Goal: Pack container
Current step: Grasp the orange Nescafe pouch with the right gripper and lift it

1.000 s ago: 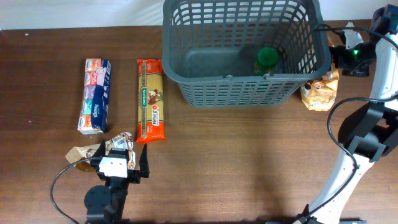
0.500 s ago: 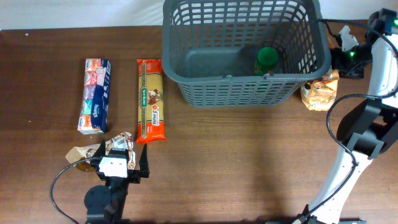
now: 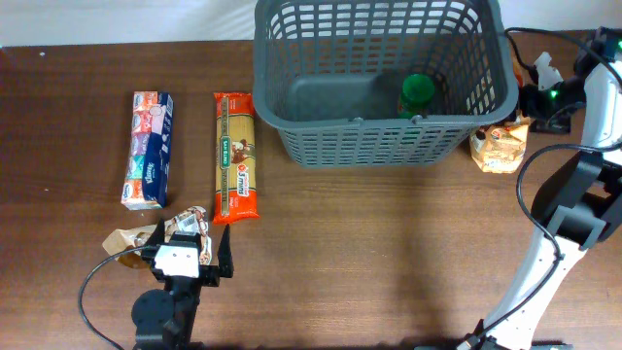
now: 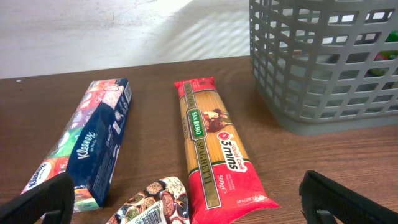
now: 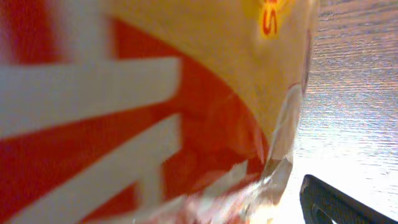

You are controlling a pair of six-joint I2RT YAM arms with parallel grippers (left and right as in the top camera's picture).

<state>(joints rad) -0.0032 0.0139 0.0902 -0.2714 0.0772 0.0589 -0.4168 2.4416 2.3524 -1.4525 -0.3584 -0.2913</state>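
The dark grey basket stands at the back middle, with a green-capped bottle inside at its right; its lattice wall shows in the left wrist view. My left gripper is open near the front left. A small patterned pouch lies on the table below it. My right gripper hangs right of the basket, just above an orange snack bag. In the right wrist view the bag fills the frame, and one finger shows at the far right, so the jaws are open.
A red spaghetti pack and a blue Kleenex box lie side by side left of the basket, also in the left wrist view: the spaghetti and the Kleenex box. The right arm's base stands at the right edge.
My right gripper has shifted a little down, towards the snack bag. The left arm and the objects have not moved.
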